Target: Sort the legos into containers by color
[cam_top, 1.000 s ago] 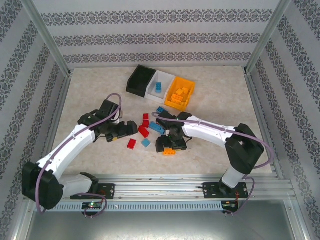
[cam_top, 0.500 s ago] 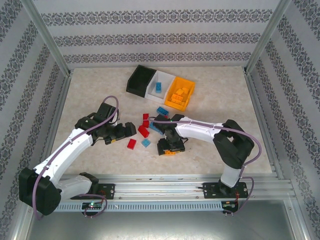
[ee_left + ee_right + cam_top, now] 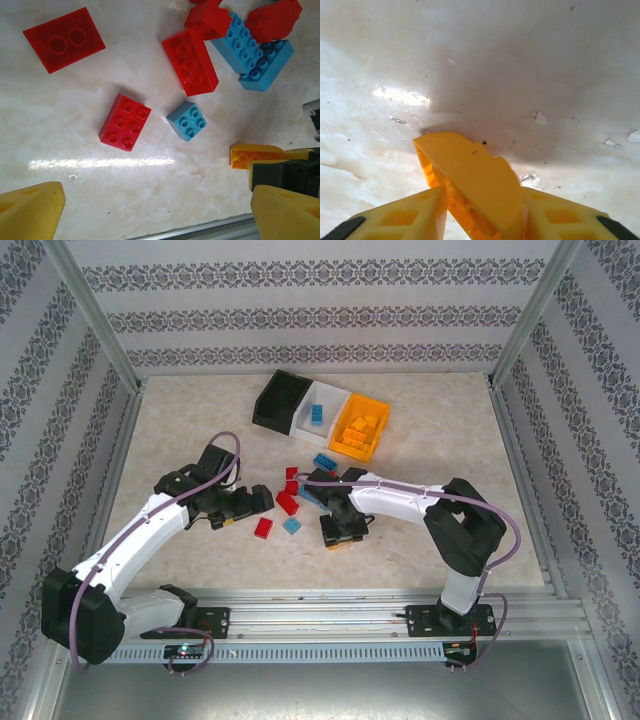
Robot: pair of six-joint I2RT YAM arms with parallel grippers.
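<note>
— So, the right gripper [image 3: 480, 202]: what has it got?
— Its yellow fingers are clamped on a small orange plastic studded brick [image 3: 470, 175], which sits tilted, low over the pale marbled tabletop [image 3: 520, 60].
— And the left gripper [image 3: 157, 212]?
— Spread wide, with nothing between its yellow fingertips [image 3: 30, 210]. Just ahead lie a red six-stud brick [image 3: 125, 121] and a small blue four-stud brick [image 3: 186, 120], apart from each other. Beyond them a longer red brick [image 3: 190, 61] lies beside a cluster of blue bricks [image 3: 255, 55].
— The containers?
— On the far side, in a touching row: a black plastic bin [image 3: 272, 405], a white bin [image 3: 330, 395] holding a blue brick [image 3: 317, 415], and an orange bin [image 3: 383, 405] holding orange bricks [image 3: 358, 430].
</note>
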